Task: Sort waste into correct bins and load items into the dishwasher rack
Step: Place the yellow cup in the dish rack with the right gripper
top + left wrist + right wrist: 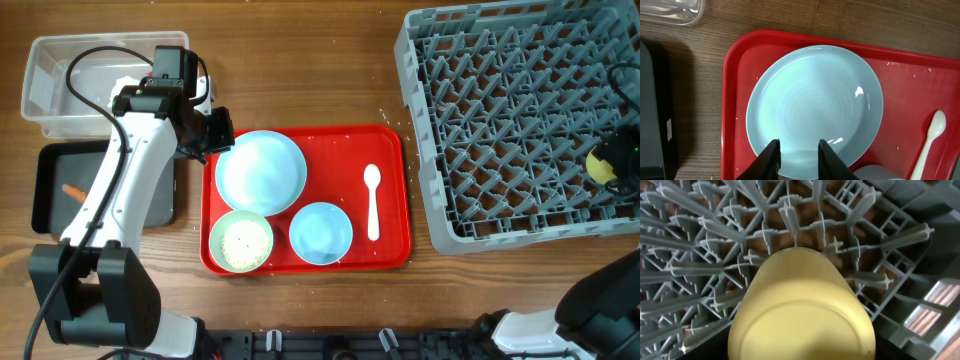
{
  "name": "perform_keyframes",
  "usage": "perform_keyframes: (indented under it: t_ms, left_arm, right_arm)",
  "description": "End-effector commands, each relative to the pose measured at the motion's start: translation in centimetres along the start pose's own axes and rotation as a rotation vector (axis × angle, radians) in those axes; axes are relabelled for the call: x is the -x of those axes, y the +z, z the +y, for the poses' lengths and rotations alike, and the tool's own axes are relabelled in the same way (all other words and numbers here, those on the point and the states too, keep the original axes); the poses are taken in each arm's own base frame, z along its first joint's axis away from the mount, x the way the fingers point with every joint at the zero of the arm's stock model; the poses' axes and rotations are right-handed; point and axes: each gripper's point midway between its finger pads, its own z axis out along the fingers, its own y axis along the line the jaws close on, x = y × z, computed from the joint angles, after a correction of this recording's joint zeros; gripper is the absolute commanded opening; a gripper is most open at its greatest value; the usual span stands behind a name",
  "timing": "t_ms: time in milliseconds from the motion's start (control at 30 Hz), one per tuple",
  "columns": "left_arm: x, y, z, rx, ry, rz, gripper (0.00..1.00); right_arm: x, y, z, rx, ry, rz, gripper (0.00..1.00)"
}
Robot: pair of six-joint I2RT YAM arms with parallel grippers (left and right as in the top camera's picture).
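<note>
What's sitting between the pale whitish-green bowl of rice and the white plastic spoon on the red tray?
A round light-blue bowl sits on the red tray between the whitish-green bowl and the spoon, shown in the overhead view.

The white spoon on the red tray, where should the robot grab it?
Probably the middle of the white spoon's thin handle, coming straight down from above, the left fingers closing across it. It lies flat on the red tray with bare tray on both sides, and its rounded end is wider to pinch.
</note>
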Motion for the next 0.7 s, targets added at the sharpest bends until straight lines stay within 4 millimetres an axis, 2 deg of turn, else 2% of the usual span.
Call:
perform_keyframes:
  t_ms: [0, 100, 167, 267, 367, 467, 500, 600, 633, 667]
  left_arm:
    - [0.2, -0.7, 0.1, 0.000, 0.011, -0.022, 0.25]
    - [0.2, -0.7, 0.1, 0.000, 0.011, -0.023, 0.27]
    - [0.2, -0.7, 0.1, 0.000, 0.011, -0.023, 0.27]
    - [0.2, -0.7, 0.1, 0.000, 0.011, -0.022, 0.29]
    - [0.2, -0.7, 0.1, 0.001, 0.011, -0.021, 0.31]
    - [0.2, -0.7, 0.1, 0.001, 0.011, -0.019, 0.36]
    - [0.1, -0.7, 0.1, 0.002, 0.010, -0.018, 0.41]
    - [0.1, -0.7, 0.1, 0.002, 0.010, -0.015, 0.45]
    - [0.1, -0.7, 0.1, 0.003, 0.009, -0.014, 0.46]
    - [0.1, -0.7, 0.1, 0.003, 0.009, -0.014, 0.48]
  right_arm:
    - [0.9, -0.2, 0.9, 0.049, 0.022, -0.022, 0.81]
    - [0.6, -0.2, 1.6, 0.091, 0.020, -0.006, 0.90]
    - [0.3, -0.2, 1.6, 0.092, 0.021, 0.006, 0.91]
    - [0.1, -1.2, 3.3, 0.196, 0.014, 0.011, 0.91]
    - [0.1, -4.6, 7.3, 0.412, -0.066, -0.024, 0.88]
    - [-1.0, -8.1, 10.7, 0.529, -0.160, -0.051, 0.88]
    - [-2.2, -10.4, 12.9, 0.566, -0.236, -0.067, 0.88]
    - [-5.3, -13.9, 17.4, 0.647, -0.383, -0.072, 0.88]
    - [-7.0, -15.1, 19.3, 0.687, -0.446, -0.061, 0.88]
    - [-9.9, -16.4, 22.0, 0.733, -0.541, -0.027, 0.88]
